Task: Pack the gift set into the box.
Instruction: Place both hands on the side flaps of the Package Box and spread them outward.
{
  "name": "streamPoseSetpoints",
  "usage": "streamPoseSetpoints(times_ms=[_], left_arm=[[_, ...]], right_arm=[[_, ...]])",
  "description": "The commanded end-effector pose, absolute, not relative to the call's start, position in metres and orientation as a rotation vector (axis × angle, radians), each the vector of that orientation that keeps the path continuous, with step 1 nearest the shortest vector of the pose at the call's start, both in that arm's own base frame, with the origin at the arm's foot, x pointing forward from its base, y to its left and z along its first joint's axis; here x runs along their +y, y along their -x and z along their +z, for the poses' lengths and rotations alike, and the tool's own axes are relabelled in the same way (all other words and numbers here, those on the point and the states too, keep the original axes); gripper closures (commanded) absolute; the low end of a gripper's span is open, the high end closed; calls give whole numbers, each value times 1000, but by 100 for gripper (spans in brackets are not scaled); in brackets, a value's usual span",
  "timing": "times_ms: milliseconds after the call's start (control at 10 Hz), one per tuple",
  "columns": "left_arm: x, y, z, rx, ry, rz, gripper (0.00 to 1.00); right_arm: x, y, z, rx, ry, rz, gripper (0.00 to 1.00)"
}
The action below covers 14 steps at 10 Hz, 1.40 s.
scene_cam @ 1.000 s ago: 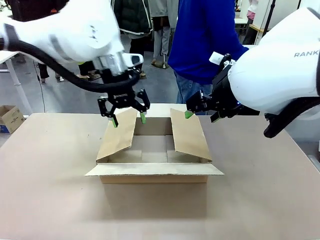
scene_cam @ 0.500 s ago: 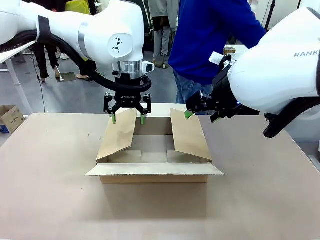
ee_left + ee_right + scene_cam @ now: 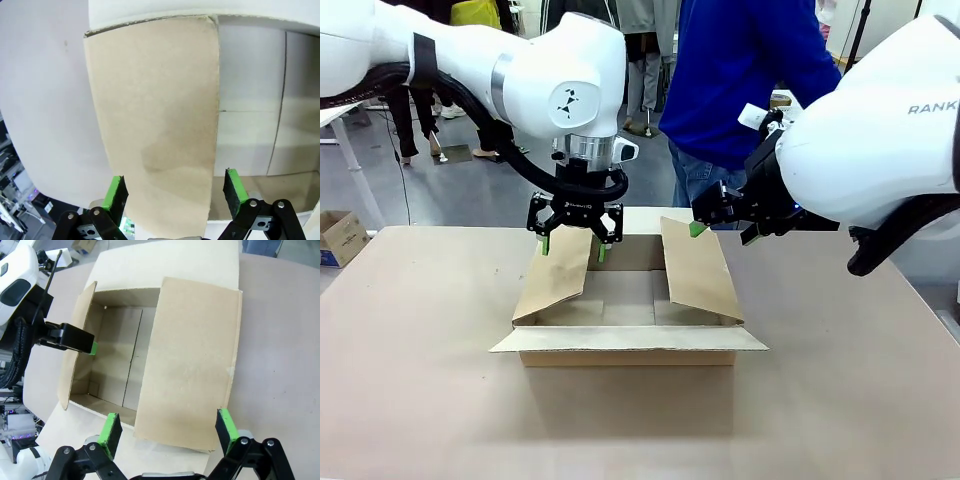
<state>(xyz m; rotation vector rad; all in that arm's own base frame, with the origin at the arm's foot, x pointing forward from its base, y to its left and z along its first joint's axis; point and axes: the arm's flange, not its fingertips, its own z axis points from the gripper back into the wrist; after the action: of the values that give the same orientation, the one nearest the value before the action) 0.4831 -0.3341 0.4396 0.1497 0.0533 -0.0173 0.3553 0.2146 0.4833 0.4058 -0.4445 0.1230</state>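
Note:
The box stands in the middle of the table, its front flap folded out flat and its two side flaps standing up and leaning inward. My left gripper is open, its green pads either side of the left flap's top edge; in the left wrist view that flap runs up between the open fingers. Over the right flap's far top corner my right gripper is open too. Its wrist view looks down on the right flap and the bare box floor. The gift set is out of view.
A person in a blue top stands at the far side, just behind the box. A small brown carton sits on the floor at far left. Bare table lies in front of the box and to both sides.
My left arm has mainly turned its gripper, keeping its open fingers at the left flap's top edge. The right arm and the box have not moved.

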Motion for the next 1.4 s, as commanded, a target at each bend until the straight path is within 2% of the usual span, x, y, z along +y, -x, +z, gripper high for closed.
streamPoseSetpoints(times_ms=[0, 400, 800, 1100, 1300], left_arm=[[-322, -481, 436, 58, -189, -38, 0], [-291, -474, 463, 8, -149, -1, 0], [-229, -468, 487, -40, -97, 142, 0], [-165, -469, 490, -15, 88, 138, 0], [-119, -466, 478, -15, 163, 215, 0]], right_arm=[[215, -354, 484, -453, -409, 120, 0], [215, -354, 484, -453, -409, 120, 0], [215, -354, 484, -453, -409, 120, 0], [215, -354, 484, -453, -409, 120, 0], [215, -354, 484, -453, -409, 120, 0]])
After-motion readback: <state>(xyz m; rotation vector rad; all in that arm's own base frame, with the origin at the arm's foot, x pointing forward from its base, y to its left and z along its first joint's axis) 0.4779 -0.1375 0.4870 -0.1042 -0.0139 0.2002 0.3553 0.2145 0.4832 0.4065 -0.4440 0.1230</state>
